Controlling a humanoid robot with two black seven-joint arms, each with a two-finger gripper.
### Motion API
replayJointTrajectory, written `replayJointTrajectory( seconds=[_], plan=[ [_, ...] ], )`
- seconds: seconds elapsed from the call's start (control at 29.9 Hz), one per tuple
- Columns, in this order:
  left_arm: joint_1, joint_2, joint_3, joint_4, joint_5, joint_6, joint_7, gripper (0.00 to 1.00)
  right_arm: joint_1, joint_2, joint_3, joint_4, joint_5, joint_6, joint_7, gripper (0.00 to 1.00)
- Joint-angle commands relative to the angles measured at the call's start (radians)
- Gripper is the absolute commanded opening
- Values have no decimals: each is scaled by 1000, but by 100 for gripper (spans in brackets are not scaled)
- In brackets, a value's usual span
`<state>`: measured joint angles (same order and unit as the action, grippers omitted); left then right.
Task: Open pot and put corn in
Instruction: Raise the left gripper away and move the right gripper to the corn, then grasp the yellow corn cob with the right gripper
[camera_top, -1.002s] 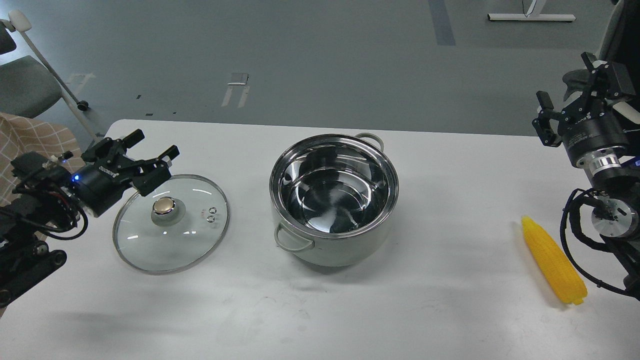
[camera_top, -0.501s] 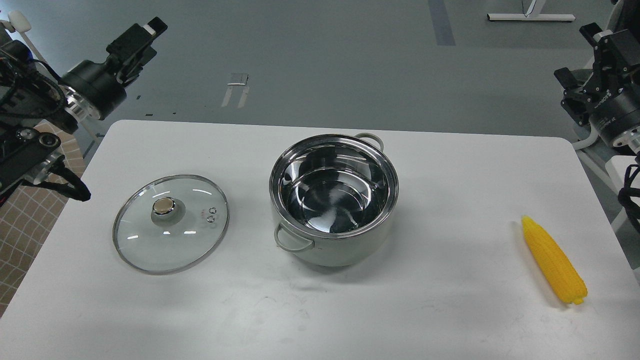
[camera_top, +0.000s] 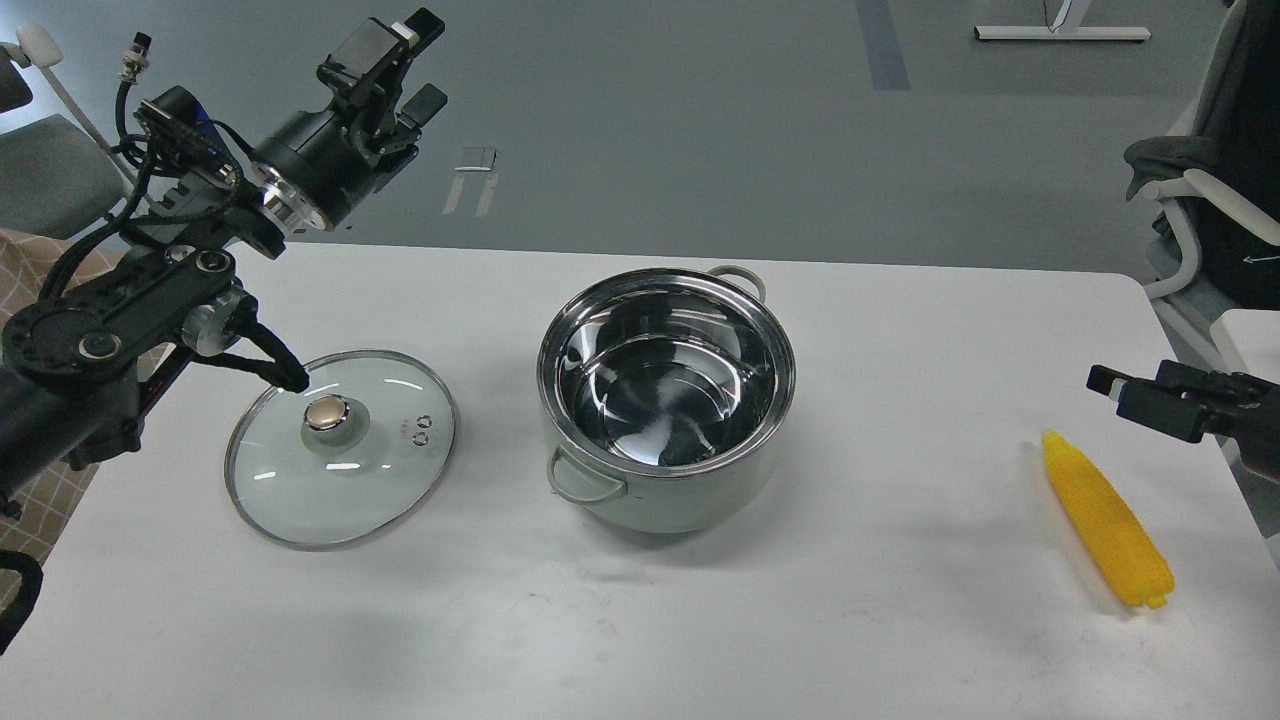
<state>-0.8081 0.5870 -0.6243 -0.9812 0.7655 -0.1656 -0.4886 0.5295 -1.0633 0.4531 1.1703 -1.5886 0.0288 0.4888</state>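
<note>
The pot (camera_top: 690, 505) stands open in the middle of the white table, its shiny steel inside empty. Its glass lid (camera_top: 340, 480) with a brass-coloured knob lies flat on the table to the pot's left. The yellow corn (camera_top: 1105, 518) lies on the table near the right edge, pointed end away from me. My left gripper (camera_top: 420, 62) is raised high beyond the table's far left edge, fingers apart and empty. My right gripper (camera_top: 1112, 385) comes in low from the right edge, just above and behind the corn's tip; it is seen side-on and dark.
My left arm's elbow and cables (camera_top: 150, 310) hang over the table's left side beside the lid. A grey chair (camera_top: 40, 170) stands at far left and a white-framed chair (camera_top: 1210, 210) at far right. The table's right edge runs close to the corn.
My left arm has swung up and to the right, away from the lid. My right gripper has dropped from the upper right to just above the corn's tip.
</note>
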Motion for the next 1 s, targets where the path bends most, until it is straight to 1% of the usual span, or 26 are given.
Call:
replayJointTrajectory(
  seconds=[0.0, 0.27, 0.37, 0.97],
  plan=[
    [0, -9, 0, -2, 2, -2, 0, 97, -49, -7, -1, -6, -97, -36, 0, 100],
    [4, -27, 0, -4, 29, -2, 0, 97, -129, 11, -1, -49, -200, -78, 0, 100],
    [4, -36, 3, -5, 31, -2, 0, 97, -146, 9, 3, -37, -206, -92, 0, 100],
    [6, -39, 3, -11, 29, 0, 0, 97, -212, 62, 3, -47, -240, -102, 0, 100]
  ],
)
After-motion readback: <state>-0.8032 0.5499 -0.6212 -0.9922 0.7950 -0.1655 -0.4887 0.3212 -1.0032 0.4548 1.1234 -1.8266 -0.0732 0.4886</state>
